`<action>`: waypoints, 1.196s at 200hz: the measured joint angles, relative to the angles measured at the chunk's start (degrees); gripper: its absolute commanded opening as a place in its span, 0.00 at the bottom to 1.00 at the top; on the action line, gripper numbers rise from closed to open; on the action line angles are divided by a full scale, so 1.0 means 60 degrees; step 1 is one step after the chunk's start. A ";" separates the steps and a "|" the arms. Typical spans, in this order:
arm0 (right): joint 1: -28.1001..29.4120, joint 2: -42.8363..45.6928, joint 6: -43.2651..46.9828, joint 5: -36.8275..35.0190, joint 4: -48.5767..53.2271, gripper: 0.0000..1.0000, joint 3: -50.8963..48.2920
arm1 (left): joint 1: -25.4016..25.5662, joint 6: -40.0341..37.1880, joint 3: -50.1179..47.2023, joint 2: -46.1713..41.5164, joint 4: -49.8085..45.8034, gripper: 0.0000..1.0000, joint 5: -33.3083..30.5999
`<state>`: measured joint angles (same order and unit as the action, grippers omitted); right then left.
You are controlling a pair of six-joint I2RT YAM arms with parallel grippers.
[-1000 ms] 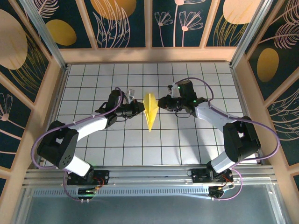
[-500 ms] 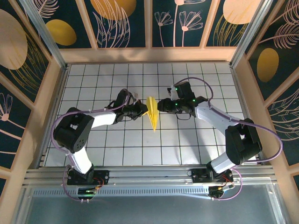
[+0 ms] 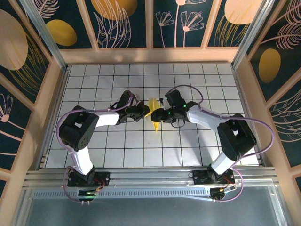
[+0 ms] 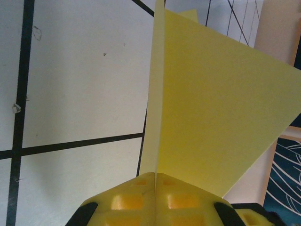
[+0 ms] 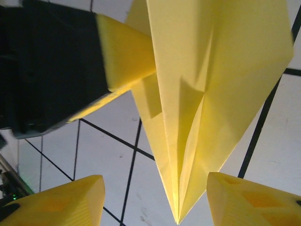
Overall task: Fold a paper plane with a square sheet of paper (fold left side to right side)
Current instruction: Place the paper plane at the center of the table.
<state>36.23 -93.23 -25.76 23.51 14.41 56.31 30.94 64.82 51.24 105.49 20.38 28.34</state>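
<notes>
Now | left end effector [image 4: 155, 178] pinches paper plane [image 4: 211, 117] | right end effector [image 5: 153, 188] spread around tip

Overhead downward — close wrist views share paper plane [image 5: 221, 56].

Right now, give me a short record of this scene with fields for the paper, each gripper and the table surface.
paper: folded pale-yellow paper plane, a creased dart shape tapering to a point
position: at the table's middle, between the two arms
left gripper: shut on the plane, which stands out edge-on from it
right gripper: open, straddling the plane's pointed tip
surface: white tabletop with black grid lines
</notes>
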 measured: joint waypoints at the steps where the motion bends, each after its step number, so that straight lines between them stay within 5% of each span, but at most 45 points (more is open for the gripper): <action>1: 0.0007 -0.0022 0.0000 -0.0007 0.0004 0.60 0.0000 | 0.0000 -0.0004 0.0000 0.0000 0.0000 0.00 0.0000; 123: 0.0295 -0.0809 0.0215 -0.0976 0.0262 0.49 0.0510 | 0.0044 0.0000 0.0011 0.0055 0.0000 0.00 -0.0025; 239: 0.0357 -0.1031 0.0488 -0.1534 0.0678 0.22 0.0739 | 0.0062 0.0000 0.0011 0.0153 0.0000 0.00 -0.0029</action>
<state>38.37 -99.42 -22.83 14.31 18.48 60.75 31.31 64.82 51.31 106.41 20.38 28.16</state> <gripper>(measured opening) 0.232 0.045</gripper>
